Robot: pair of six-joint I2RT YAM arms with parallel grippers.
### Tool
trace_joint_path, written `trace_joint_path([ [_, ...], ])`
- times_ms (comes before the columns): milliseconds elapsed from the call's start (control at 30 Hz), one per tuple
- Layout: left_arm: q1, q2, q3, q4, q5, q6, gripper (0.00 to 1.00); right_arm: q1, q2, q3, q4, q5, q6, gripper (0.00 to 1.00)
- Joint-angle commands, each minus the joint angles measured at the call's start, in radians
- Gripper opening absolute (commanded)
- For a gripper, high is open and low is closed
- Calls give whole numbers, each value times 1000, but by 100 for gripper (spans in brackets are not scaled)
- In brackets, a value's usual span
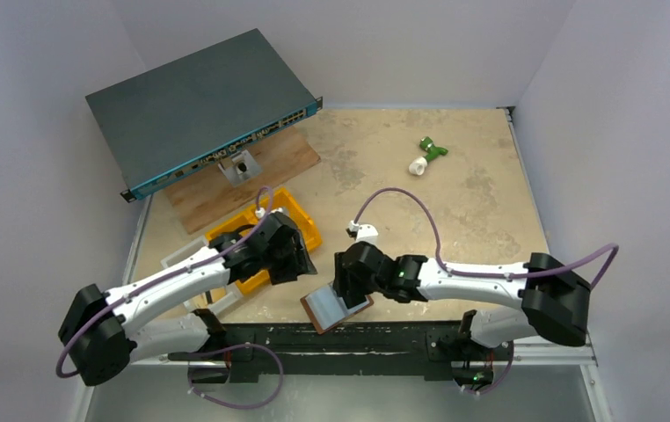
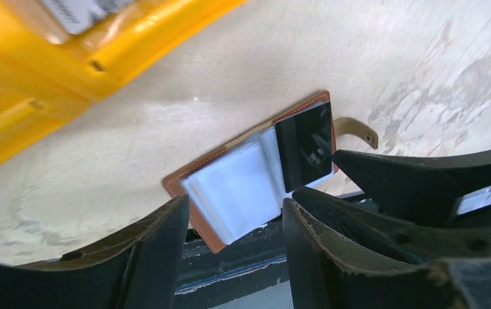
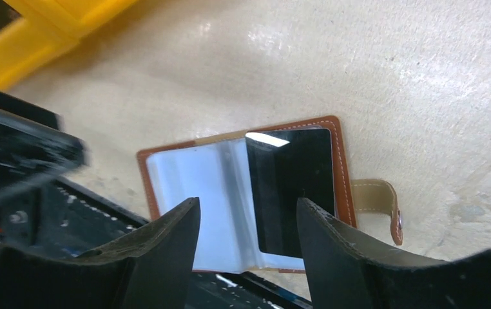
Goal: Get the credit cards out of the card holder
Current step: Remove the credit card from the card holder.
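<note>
The card holder (image 1: 331, 309) lies open on the table's near edge, brown leather with a tan snap tab (image 3: 378, 196). Its left half shows pale grey-blue plastic sleeves. Its right half shows a glossy black rectangle (image 3: 291, 187). My right gripper (image 3: 248, 206) hangs just above the open card holder (image 3: 336, 138), open and holding nothing. My left gripper (image 2: 235, 206) is also open and holding nothing. It hovers behind and to the left of the card holder (image 2: 198, 212), with the right gripper's fingers (image 2: 423, 180) close beside it.
A yellow bin (image 1: 301, 220) sits just behind my left gripper (image 1: 301, 259), with a pale printed flat thing (image 2: 82, 9) in it. A white frame (image 1: 191, 255), a wooden board (image 1: 252, 180) and a network switch (image 1: 200, 110) fill the back left. A green-and-white part (image 1: 428, 154) lies far right.
</note>
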Motion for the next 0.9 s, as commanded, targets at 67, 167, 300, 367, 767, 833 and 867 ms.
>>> trace_joint_path([
  [67,49,-142,-23,-107,-79,-23,55,91,98,121,-157,207,-23,59],
  [167,60,-168,-25,-125,-78,-12,55,124,143,153,-186,229,-28,62],
  [300,70,-183,-33,-124,-67,-2,55,150,202,187,-231,255,-20,62],
  [367,71,-183,-36,-119,-60,0,55,158,225,205,-266,282,0,62],
  [767,71,-162,-39,-96,-34,18,55,162,246,201,-296,307,23,62],
  [833,71,-161,-38,-96,-32,21,55,163,230,192,-290,299,26,62],
  [867,71,-158,-38,-95,-30,23,55,163,217,187,-284,289,30,63],
])
